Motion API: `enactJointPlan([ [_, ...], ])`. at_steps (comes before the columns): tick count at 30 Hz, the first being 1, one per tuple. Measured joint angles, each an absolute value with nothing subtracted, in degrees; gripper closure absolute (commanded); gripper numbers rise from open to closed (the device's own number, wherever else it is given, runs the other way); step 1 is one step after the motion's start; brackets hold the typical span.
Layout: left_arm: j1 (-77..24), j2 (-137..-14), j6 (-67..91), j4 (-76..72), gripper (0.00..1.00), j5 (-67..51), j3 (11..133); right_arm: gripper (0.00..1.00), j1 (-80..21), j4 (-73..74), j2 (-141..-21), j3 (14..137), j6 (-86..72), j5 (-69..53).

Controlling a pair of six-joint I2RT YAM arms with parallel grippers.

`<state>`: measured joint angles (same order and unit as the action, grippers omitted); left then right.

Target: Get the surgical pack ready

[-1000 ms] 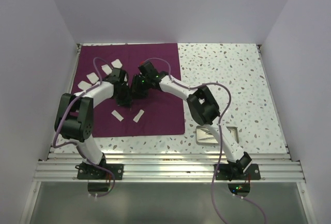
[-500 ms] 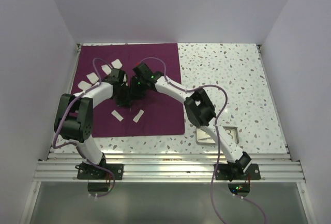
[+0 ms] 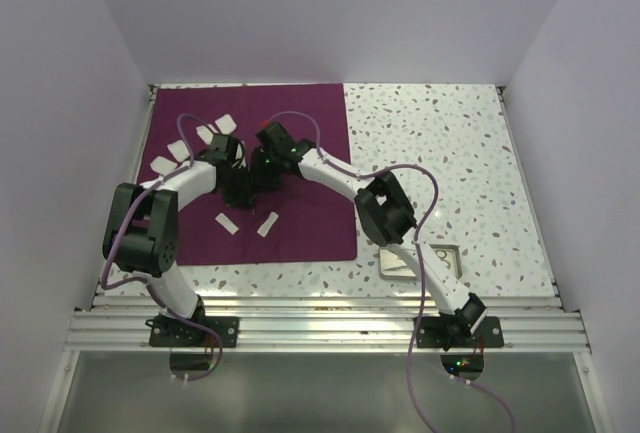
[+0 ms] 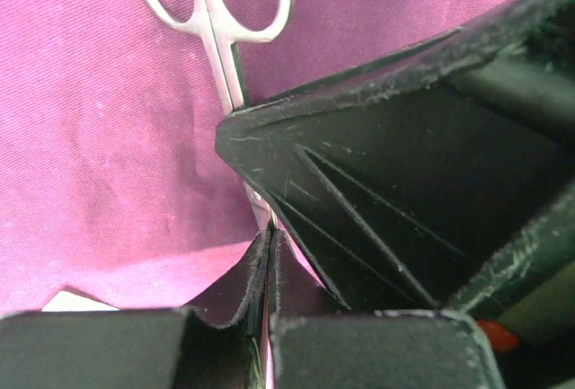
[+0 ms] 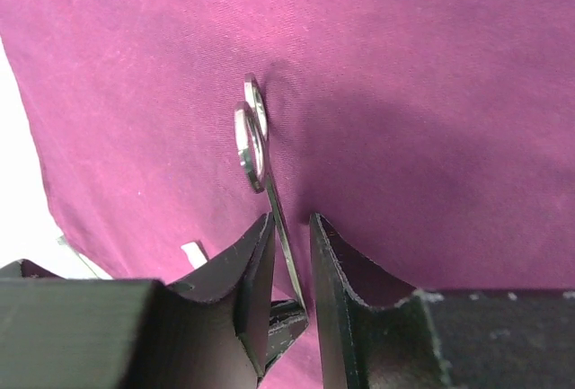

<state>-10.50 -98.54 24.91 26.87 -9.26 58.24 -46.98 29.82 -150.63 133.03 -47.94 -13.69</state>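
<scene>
The plum-purple cloth [image 3: 300, 223] lies flat on the left half of the table. Both grippers meet over its middle and hide the instrument in the top view. My left gripper [image 4: 268, 241] is shut on the thin end of a silver scissor-like instrument [image 4: 216, 39], whose finger rings point away from it. My right gripper [image 5: 292, 227] straddles the same instrument's shank [image 5: 252, 137]. Its left finger touches the shank and a narrow gap shows at its right finger. One right finger [image 4: 404, 182] fills the right of the left wrist view. The steel tray [image 3: 415, 261] sits off the cloth, by the right arm.
Small white gauze pads lie on the cloth: two near its front [image 3: 227, 223] [image 3: 267, 224] and others toward its far left [image 3: 163, 165] [image 3: 222, 125]. Speckled tabletop [image 3: 440, 143] stretches right of the cloth. White walls enclose three sides.
My right arm has shifted a little to the left and its jaws have narrowed around the instrument's shank. The left arm and its grip have not moved.
</scene>
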Motion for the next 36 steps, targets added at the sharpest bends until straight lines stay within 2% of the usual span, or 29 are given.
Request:
enactJointPlan([
  [3,-10.4,-98.3,24.9,26.7,1.00,-9.3,58.0,0.67,-46.9,28.7,-150.6,132.6,-48.0,-14.7],
  [8,-10.0,-97.8,24.9,26.3,1.00,-9.6,57.3,0.66,-46.7,27.5,-150.6,132.0,-48.0,-16.0],
  [16,-10.0,-97.8,24.9,26.1,1.00,-10.5,57.2,0.78,-46.6,24.4,-150.6,130.4,-49.1,-17.5],
  [20,-10.0,-97.8,24.9,26.0,0.99,-11.4,57.0,0.89,-46.6,24.1,-150.8,130.1,-49.7,-17.8],
  [22,-10.0,-97.8,24.8,25.9,0.94,-11.6,57.0,0.92,-46.6,24.0,-150.8,130.0,-49.5,-17.8],
  [24,-10.0,-97.8,24.5,25.9,0.79,-11.7,57.0,0.99,-46.6,23.8,-150.8,129.9,-49.2,-17.9],
  [26,-9.8,-97.8,24.5,26.2,0.63,-11.6,57.0,1.00,-46.5,23.5,-150.8,129.7,-48.9,-18.1],
  [29,-8.9,-97.6,24.6,26.5,0.50,-12.3,56.8,1.00,-46.0,21.9,-150.8,128.6,-49.2,-19.4],
  [32,-8.1,-96.6,24.4,26.6,0.43,-12.6,56.7,1.00,-45.7,20.5,-150.7,127.9,-49.3,-20.7],
  [36,-6.0,-93.9,24.4,26.6,0.41,-13.6,56.9,1.00,-45.8,19.9,-150.7,127.7,-49.3,-21.0],
])
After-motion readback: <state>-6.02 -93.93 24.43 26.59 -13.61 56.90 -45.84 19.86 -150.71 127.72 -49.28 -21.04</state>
